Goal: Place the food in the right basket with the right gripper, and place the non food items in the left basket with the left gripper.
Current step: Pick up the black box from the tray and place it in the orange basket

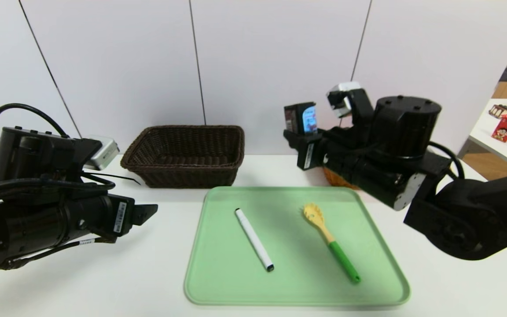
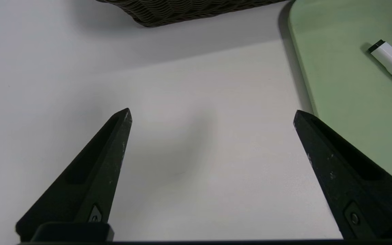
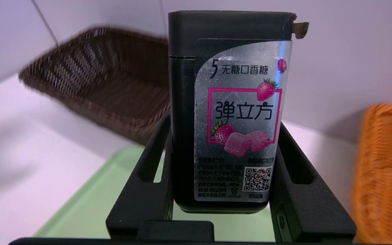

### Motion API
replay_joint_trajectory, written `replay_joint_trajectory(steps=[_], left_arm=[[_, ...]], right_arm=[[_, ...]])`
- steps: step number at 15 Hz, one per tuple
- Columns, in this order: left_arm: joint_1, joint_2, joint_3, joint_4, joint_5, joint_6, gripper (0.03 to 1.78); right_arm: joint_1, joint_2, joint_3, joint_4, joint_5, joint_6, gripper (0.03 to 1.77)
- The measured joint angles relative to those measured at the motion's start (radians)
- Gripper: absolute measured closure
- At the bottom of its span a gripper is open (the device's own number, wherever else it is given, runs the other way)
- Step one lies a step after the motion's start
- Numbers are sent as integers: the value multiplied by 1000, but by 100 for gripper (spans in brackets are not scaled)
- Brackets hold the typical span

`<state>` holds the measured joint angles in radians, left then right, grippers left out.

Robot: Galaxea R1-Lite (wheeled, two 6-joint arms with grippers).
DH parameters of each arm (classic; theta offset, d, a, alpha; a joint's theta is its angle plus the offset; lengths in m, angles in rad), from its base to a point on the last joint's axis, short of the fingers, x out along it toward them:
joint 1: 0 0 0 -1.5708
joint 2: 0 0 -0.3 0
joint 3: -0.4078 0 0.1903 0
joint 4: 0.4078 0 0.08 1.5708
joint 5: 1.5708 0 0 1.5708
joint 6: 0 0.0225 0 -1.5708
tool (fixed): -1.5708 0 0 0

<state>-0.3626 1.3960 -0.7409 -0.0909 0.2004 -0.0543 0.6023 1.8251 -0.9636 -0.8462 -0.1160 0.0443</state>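
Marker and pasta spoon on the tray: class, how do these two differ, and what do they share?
The marker is white, straight and slim with a black tip; the pasta spoon has a yellow toothed head and green handle. The marker lies to the robot's left of the spoon. Both rest flat on the green tray, untouched, angled alike.

Two baskets (image 1: pixel 185 155) (image 1: pixel 335 178); one tray (image 1: pixel 218 281); one marker (image 1: pixel 254 239); one spoon (image 1: pixel 330 246); one carton (image 1: pixel 302 118)
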Motion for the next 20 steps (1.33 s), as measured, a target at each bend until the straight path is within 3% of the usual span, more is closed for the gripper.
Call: replay_joint_trajectory(steps=[5, 10, 13, 20], left_arm=[[-8, -3, 1, 0, 0, 1, 12], [-20, -4, 0, 0, 2, 1, 12], [-21, -3, -3, 0, 2, 1, 12], [-21, -1, -3, 0, 2, 1, 12]], right_arm=[[-221, -75, -95, 124, 10, -9, 106], [-439, -76, -134, 264, 94, -27, 106], [-499, -58, -166, 399, 149, -30, 106], [-549, 86, -318, 507, 158, -32, 106]])
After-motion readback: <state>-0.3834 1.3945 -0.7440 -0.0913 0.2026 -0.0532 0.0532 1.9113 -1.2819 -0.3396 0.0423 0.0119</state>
